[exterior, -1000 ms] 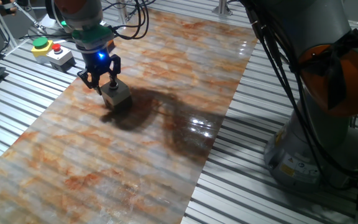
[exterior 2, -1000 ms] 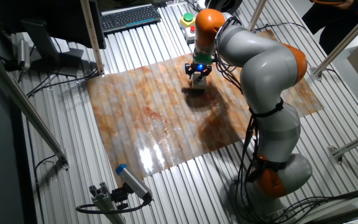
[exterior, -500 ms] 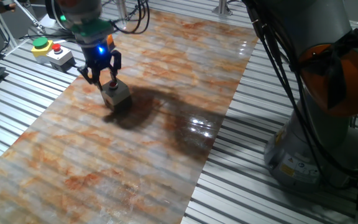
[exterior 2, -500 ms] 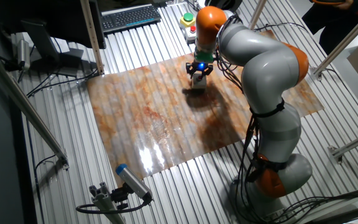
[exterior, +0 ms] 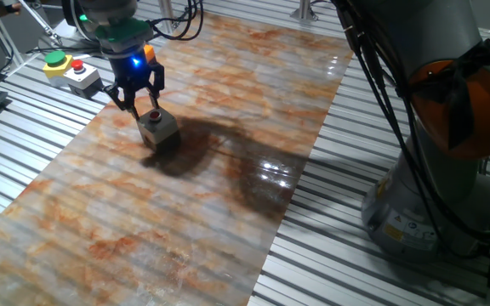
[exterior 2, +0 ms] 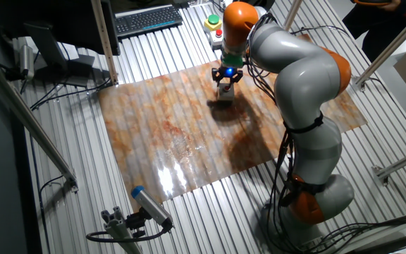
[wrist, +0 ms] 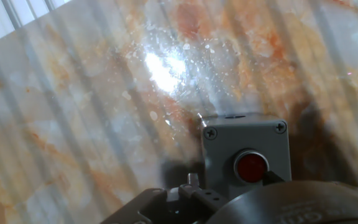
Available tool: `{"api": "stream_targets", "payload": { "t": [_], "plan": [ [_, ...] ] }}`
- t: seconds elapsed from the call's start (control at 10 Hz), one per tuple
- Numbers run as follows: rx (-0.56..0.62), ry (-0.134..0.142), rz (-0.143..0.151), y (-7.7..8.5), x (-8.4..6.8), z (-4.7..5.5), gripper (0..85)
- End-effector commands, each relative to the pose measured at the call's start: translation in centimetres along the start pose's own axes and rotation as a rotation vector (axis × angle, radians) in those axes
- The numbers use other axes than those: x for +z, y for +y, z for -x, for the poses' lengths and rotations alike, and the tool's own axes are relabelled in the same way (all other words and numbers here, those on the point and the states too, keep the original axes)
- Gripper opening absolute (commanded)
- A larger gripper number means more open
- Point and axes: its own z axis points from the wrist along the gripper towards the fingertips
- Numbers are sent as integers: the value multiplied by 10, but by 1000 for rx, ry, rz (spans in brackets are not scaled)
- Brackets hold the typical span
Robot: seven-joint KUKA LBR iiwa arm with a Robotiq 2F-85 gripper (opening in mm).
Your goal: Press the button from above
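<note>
The button (exterior: 154, 116) is small, round and red, and caps a little grey box (exterior: 159, 131) on the marbled mat (exterior: 185, 195). My gripper (exterior: 142, 102) hangs just above and slightly behind the box, with its two fingers spread apart and nothing between them. In the other fixed view the gripper (exterior 2: 225, 77) sits over the box (exterior 2: 224, 92). The hand view shows the button (wrist: 251, 167) on its box (wrist: 243, 137) at the lower right, above the hand's dark body; the fingertips show there too.
A yellow box with a green button (exterior: 55, 60) and a grey box with a red button (exterior: 80, 75) stand off the mat at the far left. A keyboard (exterior 2: 147, 19) lies beyond. The arm's base (exterior: 436, 161) stands at the right.
The gripper has lifted up and away from the grey box, uncovering the red button. The box has not moved.
</note>
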Motion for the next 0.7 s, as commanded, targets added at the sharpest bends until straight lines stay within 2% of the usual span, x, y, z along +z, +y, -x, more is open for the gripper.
{"api": "stream_targets", "payload": {
  "t": [0.0,0.1,0.4,0.6],
  "plan": [
    [1,0,0,0,0,0,510],
    [1,1,3,0,1,0,340],
    [-8,4,3,1,-1,0,340],
    [-8,12,-3,1,-12,-3,340]
  ]
}}
